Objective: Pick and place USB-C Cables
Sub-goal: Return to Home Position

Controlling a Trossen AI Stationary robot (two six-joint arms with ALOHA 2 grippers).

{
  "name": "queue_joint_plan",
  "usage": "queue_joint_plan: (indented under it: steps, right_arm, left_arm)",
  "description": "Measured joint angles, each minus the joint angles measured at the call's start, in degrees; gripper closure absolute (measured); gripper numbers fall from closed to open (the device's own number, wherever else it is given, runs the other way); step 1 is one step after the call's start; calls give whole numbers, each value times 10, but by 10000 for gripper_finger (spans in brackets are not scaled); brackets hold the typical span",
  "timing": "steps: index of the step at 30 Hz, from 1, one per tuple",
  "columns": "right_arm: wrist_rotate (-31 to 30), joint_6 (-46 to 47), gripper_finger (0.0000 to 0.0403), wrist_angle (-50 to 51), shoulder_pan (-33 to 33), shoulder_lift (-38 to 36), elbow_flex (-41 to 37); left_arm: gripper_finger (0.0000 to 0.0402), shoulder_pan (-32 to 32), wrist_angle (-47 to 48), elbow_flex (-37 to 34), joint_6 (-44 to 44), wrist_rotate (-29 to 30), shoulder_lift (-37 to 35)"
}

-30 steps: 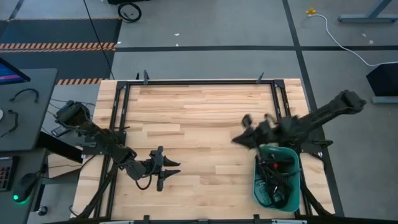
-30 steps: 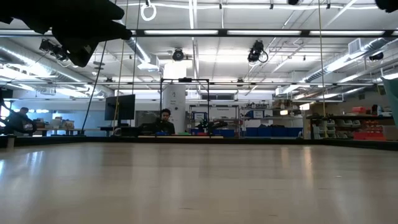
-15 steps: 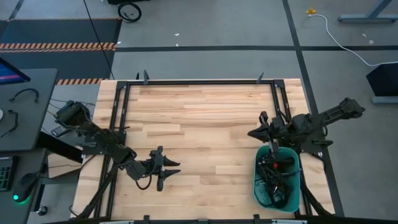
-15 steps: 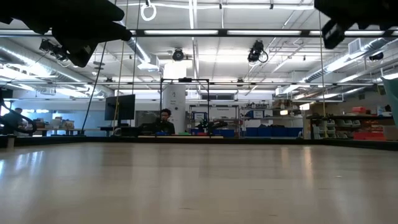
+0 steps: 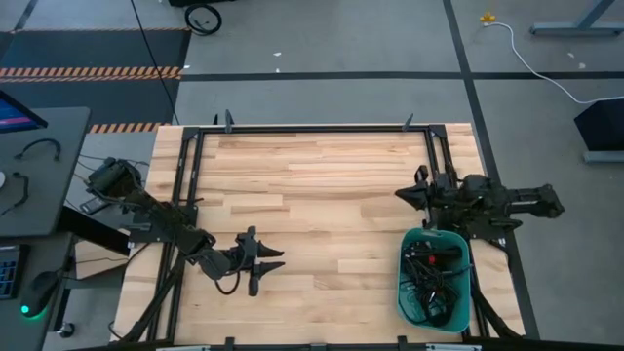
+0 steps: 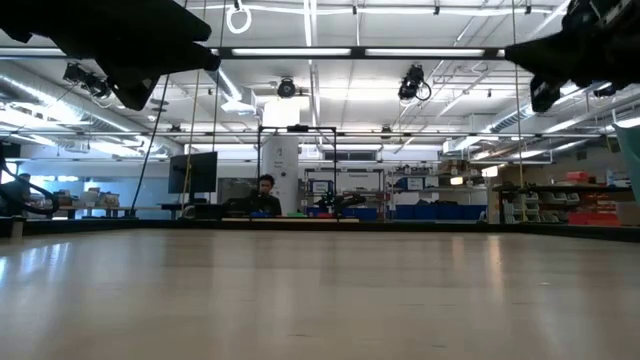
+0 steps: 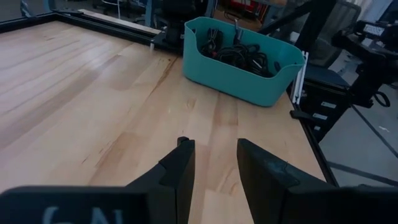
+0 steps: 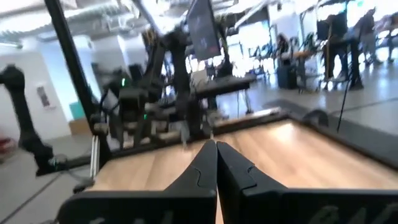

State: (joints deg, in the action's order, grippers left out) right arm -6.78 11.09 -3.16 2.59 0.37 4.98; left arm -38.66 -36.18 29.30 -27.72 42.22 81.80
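The USB-C cables [image 5: 431, 276] lie as a tangle of thin black cords inside a teal bin [image 5: 460, 292] near the table's right near corner. The left wrist view shows the same bin [image 7: 224, 74] with the cables [image 7: 242, 53] piled in it. My left gripper [image 5: 263, 265] hovers open and holds nothing over the near-left part of the table; its fingers point toward the bin [image 7: 214, 165]. My right gripper [image 5: 402, 194] is shut and holds nothing. It sits just beyond the bin's far end and points toward the table's left [image 8: 216, 163].
Black frame rails [image 5: 312, 128] run along the table's edges. Bare wood [image 5: 312, 195] spreads between the two arms. A dark side desk [image 5: 29, 166] stands left of the table. In the low view, a person [image 6: 265, 195] sits far off in the room.
My right arm has drawn back from over the middle-right of the table toward the right edge. Its gripper has swung from a slant toward the near side to lying level and pointing left, a little nearer the far edge. The left arm has kept still.
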Motion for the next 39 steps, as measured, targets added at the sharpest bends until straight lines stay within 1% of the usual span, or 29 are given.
queue_joint_plan:
  steps: [2,4,5,7,11,15,20,23,26,28,30,32,35,39]
  right_arm:
    - [20,16,402,-9,-15,4,-20]
    - [24,28,402,-10,-26,-1,-46]
    - [23,28,402,3,-31,1,-46]
    - [4,24,400,15,-38,8,-45]
    - [-35,19,385,10,-47,12,-44]
    - [-41,23,375,9,-47,12,-44]
    - [-41,23,373,7,-47,12,-44]
    - [-41,23,372,7,-47,12,-44]
    - [-41,23,372,7,-47,12,-44]
    - [-41,23,373,7,-47,12,-44]
    - [-40,23,374,7,-47,12,-44]
    - [-40,23,374,7,-47,12,-44]
    - [-41,23,373,7,-47,12,-44]
    - [-40,23,374,6,-47,12,-44]
  left_arm:
    - [276,4,0,0,-1,0,0]
    - [276,6,0,0,0,0,0]
    - [276,6,0,0,-1,0,0]
    - [276,6,1,0,-1,0,0]
    - [276,6,2,0,-1,0,0]
    - [276,6,6,0,-1,0,0]
    - [277,6,4,0,-3,0,0]
    - [288,13,4,0,-4,-5,0]
    - [321,35,9,-4,20,-43,-18]
    - [355,58,6,-18,33,-63,-46]
    - [388,86,11,-50,45,-80,-91]
    - [393,119,8,-93,46,-100,-152]
    - [394,173,-2,-178,43,-148,-265]
    - [397,250,-50,-290,36,-214,-423]
